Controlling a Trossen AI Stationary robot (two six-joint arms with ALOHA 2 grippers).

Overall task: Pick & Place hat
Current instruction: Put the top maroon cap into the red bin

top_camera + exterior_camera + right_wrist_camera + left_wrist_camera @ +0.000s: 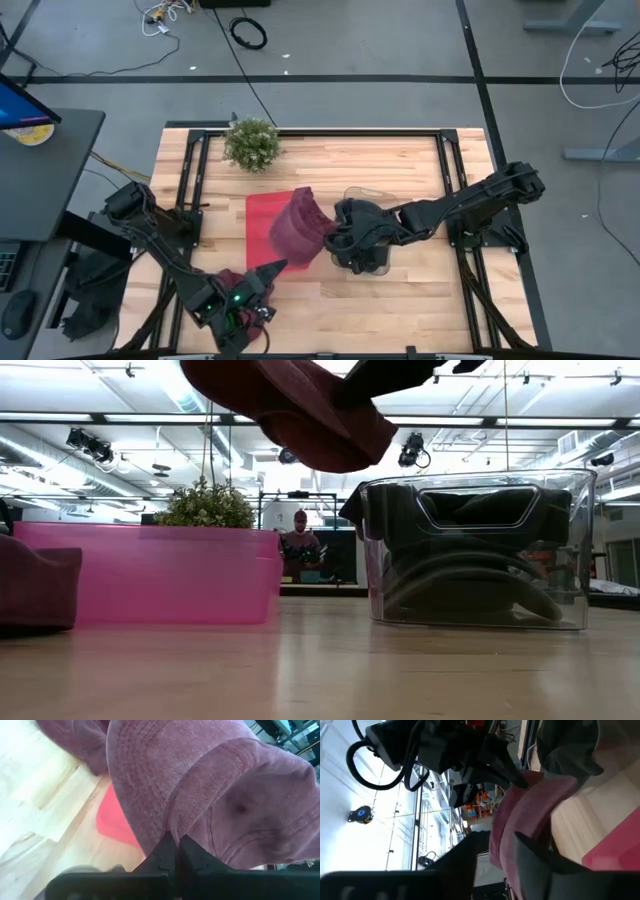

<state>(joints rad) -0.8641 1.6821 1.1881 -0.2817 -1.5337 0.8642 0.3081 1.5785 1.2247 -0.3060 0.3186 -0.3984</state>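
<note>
A maroon hat [295, 230] [300, 405] hangs in the air over the pink bin [260, 212] [150, 575], held by my right gripper [333, 238] [176, 851], which is shut on it. In the right wrist view the hat's [210, 785] stitched brim and crown fill the picture. My left gripper [272, 268] [500, 865] stands open near the table's near edge, pointing at the hat [530, 815] without touching it. A second maroon hat [232, 280] [35, 585] lies on the table by the left arm. My right gripper pinches a fold of the hat between its two fingers, where the brim meets the crown [172, 827]. The fingers come at it from the table's right side. The hat is lifted clear and hangs beside and below the fingers, above the pink bin.
A clear plastic container [368, 195] [480, 550] with dark items inside stands on the table under the right arm. A small potted plant [251, 143] [205, 508] sits at the far edge. Bare wood [420, 290] lies toward the near right.
</note>
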